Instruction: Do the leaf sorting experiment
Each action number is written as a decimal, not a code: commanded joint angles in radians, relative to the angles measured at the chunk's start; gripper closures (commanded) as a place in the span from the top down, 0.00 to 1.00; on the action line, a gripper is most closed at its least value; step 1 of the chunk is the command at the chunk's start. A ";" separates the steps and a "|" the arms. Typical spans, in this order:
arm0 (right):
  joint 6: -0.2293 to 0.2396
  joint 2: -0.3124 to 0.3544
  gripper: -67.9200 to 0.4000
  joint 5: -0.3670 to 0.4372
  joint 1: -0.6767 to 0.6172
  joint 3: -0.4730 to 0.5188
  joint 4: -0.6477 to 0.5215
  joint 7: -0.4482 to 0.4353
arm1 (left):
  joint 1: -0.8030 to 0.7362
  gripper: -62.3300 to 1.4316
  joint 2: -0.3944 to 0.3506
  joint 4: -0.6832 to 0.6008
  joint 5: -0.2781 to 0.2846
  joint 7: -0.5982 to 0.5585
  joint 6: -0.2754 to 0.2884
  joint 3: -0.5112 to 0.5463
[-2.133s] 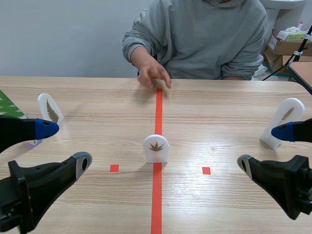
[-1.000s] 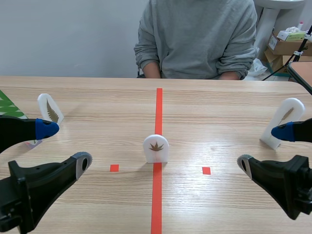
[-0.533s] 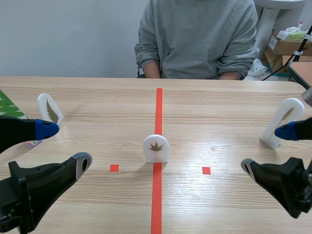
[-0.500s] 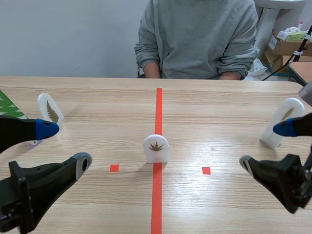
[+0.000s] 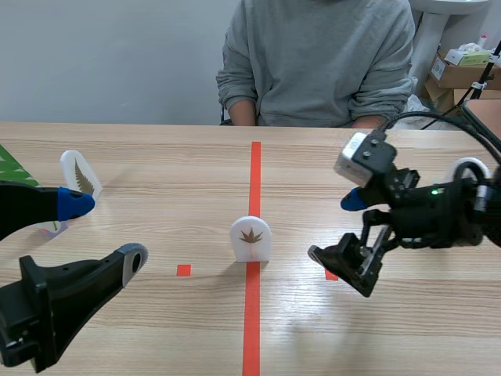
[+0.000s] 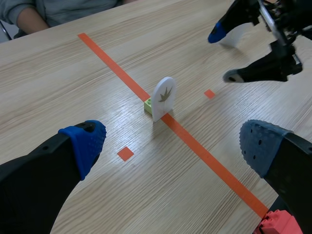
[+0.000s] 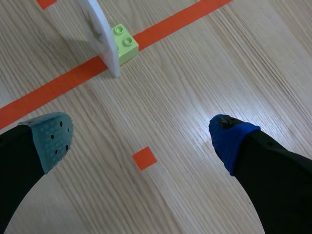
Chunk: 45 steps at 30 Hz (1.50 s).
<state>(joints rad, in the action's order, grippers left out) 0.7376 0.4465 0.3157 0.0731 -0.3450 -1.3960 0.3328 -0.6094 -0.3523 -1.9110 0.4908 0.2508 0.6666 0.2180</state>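
Note:
A small white arched card with a brown leaf (image 5: 250, 239) stands on the red centre line, held up by a green brick (image 6: 148, 106) behind it. My right gripper (image 5: 337, 229) hovers open just right of this card, above the right orange square. In the right wrist view the card (image 7: 100, 34) and its brick (image 7: 124, 44) lie ahead of the open right gripper (image 7: 140, 137). My left gripper (image 5: 104, 231) stands open at the near left. From the left wrist view, the card (image 6: 164, 97) is ahead of my open left gripper (image 6: 173, 146).
A white leaf card (image 5: 81, 174) stands at the far left, another (image 5: 468, 168) at the far right, partly behind my right arm. A green printed sheet (image 5: 12, 168) lies at the left edge. A person (image 5: 321, 59) sits across the table. A red brick (image 6: 275, 225) shows by my left finger.
My right arm has swung in from the right edge toward the centre card, fingers still apart. The person's hand drew back from the table earlier. The left arm kept still.

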 commanded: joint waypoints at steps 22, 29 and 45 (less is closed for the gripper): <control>-0.014 -0.261 0.84 -0.190 0.245 -0.332 0.340 -0.119 | -0.003 0.94 0.008 -0.004 0.013 0.012 0.002 0.003; -0.053 -0.272 0.76 -0.201 0.242 -0.357 0.356 -0.111 | -0.003 0.94 0.008 -0.004 0.013 0.012 0.002 0.003; -0.069 -0.249 0.40 -0.200 0.237 -0.354 0.356 -0.114 | -0.003 0.94 0.008 -0.004 0.013 0.012 0.002 0.003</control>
<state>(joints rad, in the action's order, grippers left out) 0.6693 0.1848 0.1120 0.2989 -0.7086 -1.0374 0.2276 -0.6094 -0.3519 -1.9110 0.4908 0.2794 0.6666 0.2180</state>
